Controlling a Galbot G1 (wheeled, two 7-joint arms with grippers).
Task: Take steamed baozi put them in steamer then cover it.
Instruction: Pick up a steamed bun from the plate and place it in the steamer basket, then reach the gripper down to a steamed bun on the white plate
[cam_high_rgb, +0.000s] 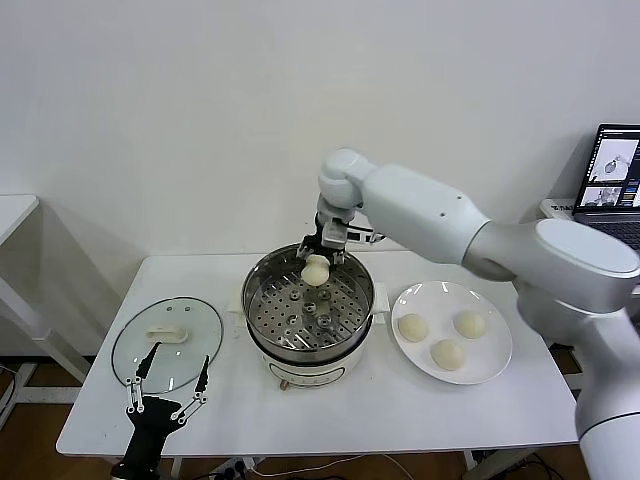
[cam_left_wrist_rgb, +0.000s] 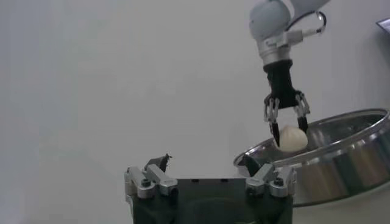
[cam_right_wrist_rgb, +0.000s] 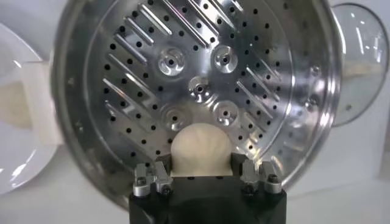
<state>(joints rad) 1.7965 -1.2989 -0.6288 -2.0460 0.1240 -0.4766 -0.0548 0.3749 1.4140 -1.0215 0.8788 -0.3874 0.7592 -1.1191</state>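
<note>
Baozi (cam_high_rgb: 316, 268): cream-white, plain.
Steamer (cam_high_rgb: 257, 300): shiny silver steel, white base; tray (cam_right_wrist_rgb: 201, 79) patterned with round holes and slots.
Cover (cam_high_rgb: 130, 345): clear glass, cream-white handle.
Plate (cam_high_rgb: 495, 350): white.
Table (cam_high_rgb: 400, 410): white.
Grippers: black.

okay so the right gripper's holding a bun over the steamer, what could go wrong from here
The right gripper holds the bun above the far side of the steamer, close to its rim, so a release here might catch the rim or roll across the tray. The soft dough could also stick to a finger. Three buns wait on the plate.
</note>
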